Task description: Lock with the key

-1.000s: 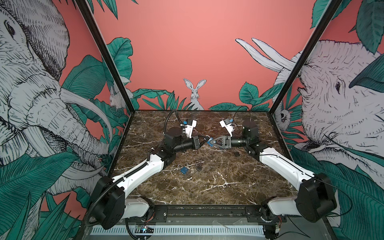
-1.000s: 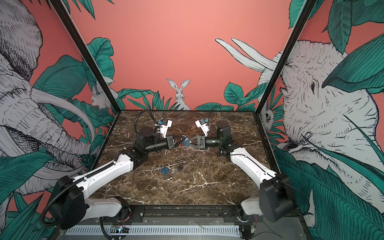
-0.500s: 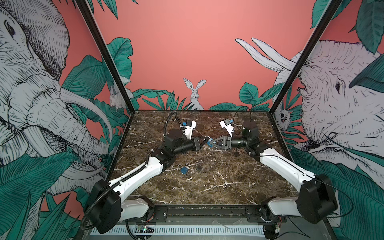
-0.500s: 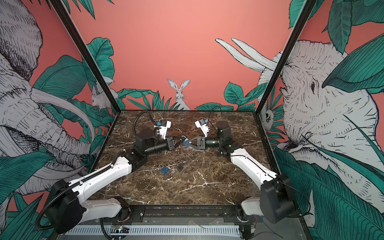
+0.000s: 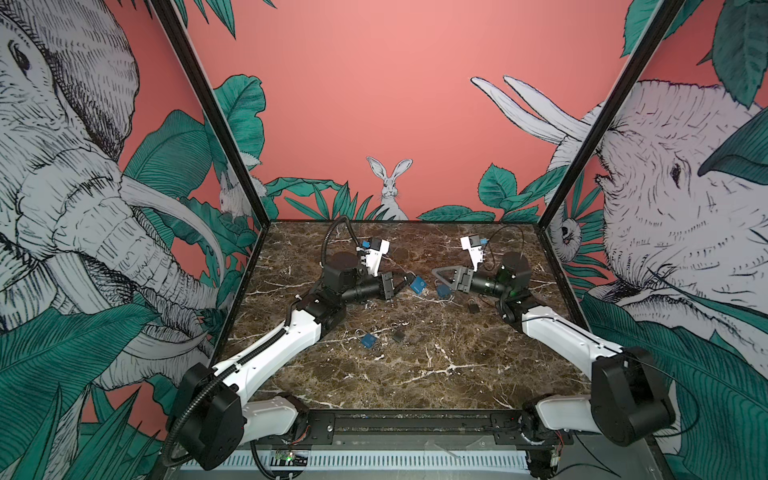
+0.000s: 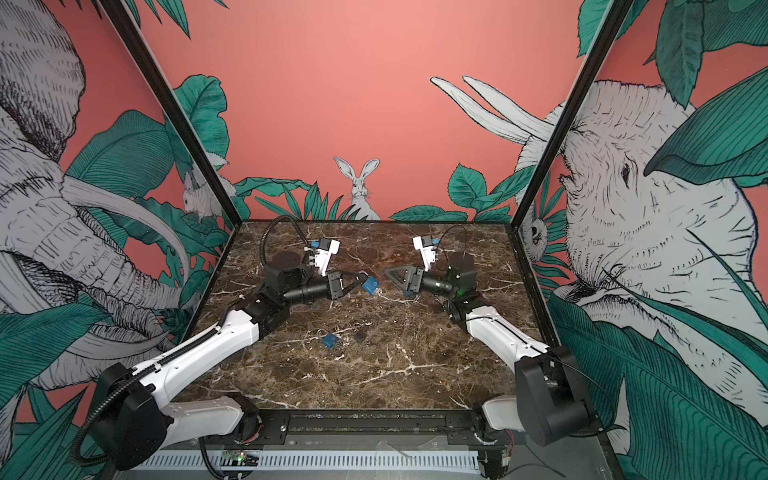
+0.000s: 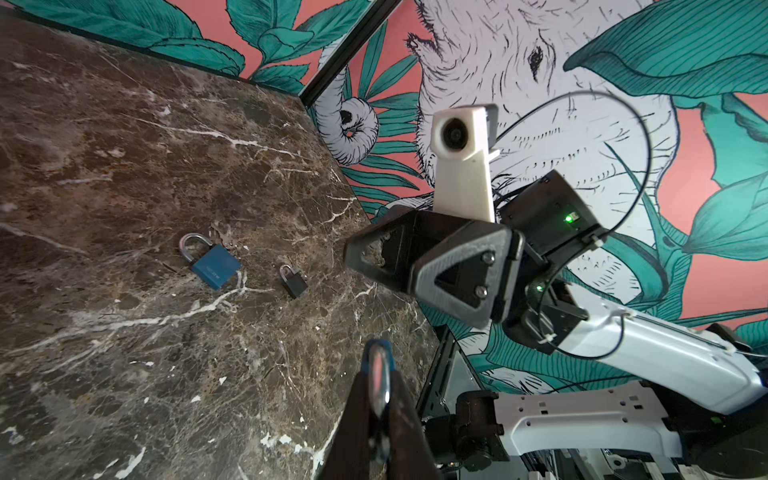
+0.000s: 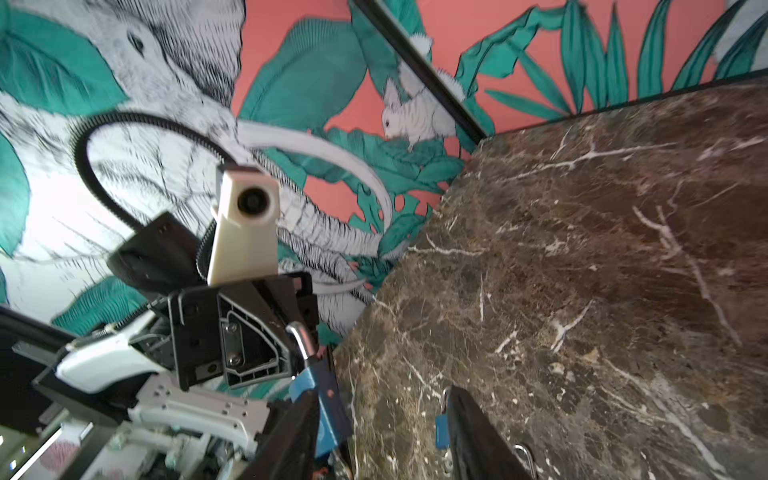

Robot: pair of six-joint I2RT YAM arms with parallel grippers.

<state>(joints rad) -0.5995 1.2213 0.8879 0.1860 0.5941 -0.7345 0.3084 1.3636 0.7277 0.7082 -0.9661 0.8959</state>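
A blue padlock (image 5: pixel 418 284) (image 6: pixel 370 285) hangs above the marble table (image 5: pixel 415 374) at mid-back. My left gripper (image 5: pixel 405 281) (image 7: pixel 376 378) is shut on its silver shackle. My right gripper (image 5: pixel 436 278) (image 8: pixel 384 395) faces it from the right, jaws open and holding nothing. In the right wrist view the held padlock (image 8: pixel 322 399) is partly hidden behind one finger. I cannot make out the key.
A second blue padlock (image 5: pixel 442 290) (image 7: pixel 215 266) and a small black padlock (image 5: pixel 473 306) (image 7: pixel 294 282) lie on the table under the right gripper. Another blue padlock (image 5: pixel 368 340) and a black one (image 5: pixel 397 336) lie nearer the front, left of centre.
The right gripper's jaws were shut close against the held padlock and now stand apart. The left gripper has kept its hold, drawing back slightly to the left.
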